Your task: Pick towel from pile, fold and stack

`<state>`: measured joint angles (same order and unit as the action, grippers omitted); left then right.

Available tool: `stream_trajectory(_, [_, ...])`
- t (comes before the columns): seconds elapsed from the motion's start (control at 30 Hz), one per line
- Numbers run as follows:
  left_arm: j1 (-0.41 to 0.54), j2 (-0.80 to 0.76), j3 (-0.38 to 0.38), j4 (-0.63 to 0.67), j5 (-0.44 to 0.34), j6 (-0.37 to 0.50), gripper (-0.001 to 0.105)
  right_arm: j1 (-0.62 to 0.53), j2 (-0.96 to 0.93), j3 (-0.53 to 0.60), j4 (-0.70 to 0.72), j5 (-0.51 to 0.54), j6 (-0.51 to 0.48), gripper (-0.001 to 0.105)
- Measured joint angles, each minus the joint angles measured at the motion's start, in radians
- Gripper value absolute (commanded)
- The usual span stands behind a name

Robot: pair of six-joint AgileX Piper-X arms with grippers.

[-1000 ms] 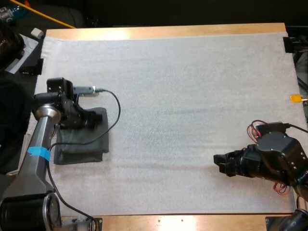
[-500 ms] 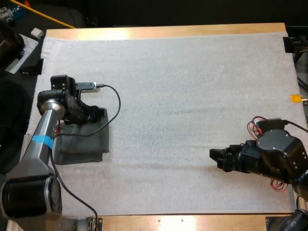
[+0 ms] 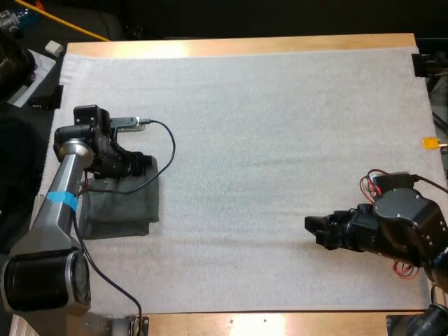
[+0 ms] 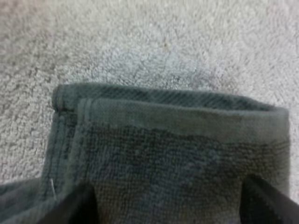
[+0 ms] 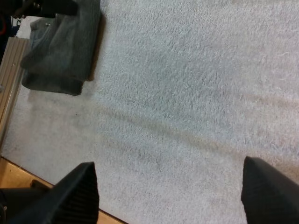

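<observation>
My left arm reaches forward along the mat's left side, with the left gripper [image 3: 143, 166] low over the far right corner of the folded towel [image 3: 119, 206]. Its fingers [image 4: 77, 205] stand wide apart and the towel's folded edge lies flat beneath them (nothing pinched). The right arm lies low at the right edge, the right gripper [image 3: 313, 231] pointing left, spread wide and holding nothing above the mat [image 3: 280, 140]. The towel sits near the mat's left edge, and broad bare mat lies between it and the right gripper.
</observation>
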<state>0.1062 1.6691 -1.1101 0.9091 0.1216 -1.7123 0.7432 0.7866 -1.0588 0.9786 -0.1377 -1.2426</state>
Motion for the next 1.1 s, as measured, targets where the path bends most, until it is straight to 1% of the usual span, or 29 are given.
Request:
stream_trajectory(0.17, [0.0,0.033,0.011,-0.018,0.013,-0.001,0.061,0.0,0.0,0.0,-0.002,0.0,0.0,0.063])
stream_trajectory(0.27, [0.0,0.019,0.01,-0.01,0.033,-0.004,0.061,0.0,0.0,0.0,-0.002,0.0,0.0,0.063])
stream_trajectory(0.37, [0.0,-0.036,-0.003,0.006,0.044,-0.007,0.061,0.0,0.0,0.0,-0.002,0.0,0.0,0.063])
stream_trajectory(0.53, [0.0,-0.195,-0.028,0.023,0.043,-0.012,0.061,0.0,0.0,0.0,-0.002,0.0,0.0,0.063])
stream_trajectory(0.73, [0.0,-0.355,-0.033,0.082,0.043,-0.016,0.061,0.0,0.0,0.0,-0.017,0.007,0.0,0.063])
stream_trajectory(0.8, [0.0,-0.36,-0.033,0.085,0.043,-0.016,0.061,0.0,0.0,0.0,-0.018,0.009,0.0,0.063])
stream_trajectory(0.83, [0.0,-0.398,-0.033,0.113,0.043,-0.017,0.061,0.0,0.0,0.0,-0.036,0.035,-0.006,0.063])
stream_trajectory(0.9, [-0.006,-0.398,-0.033,0.112,0.043,-0.017,0.061,0.0,0.0,0.0,-0.036,0.036,-0.008,0.063])
stream_trajectory(1.1, [-0.083,-0.449,-0.031,0.142,0.045,-0.017,0.061,-0.01,0.032,0.0,-0.06,0.102,-0.053,0.063])
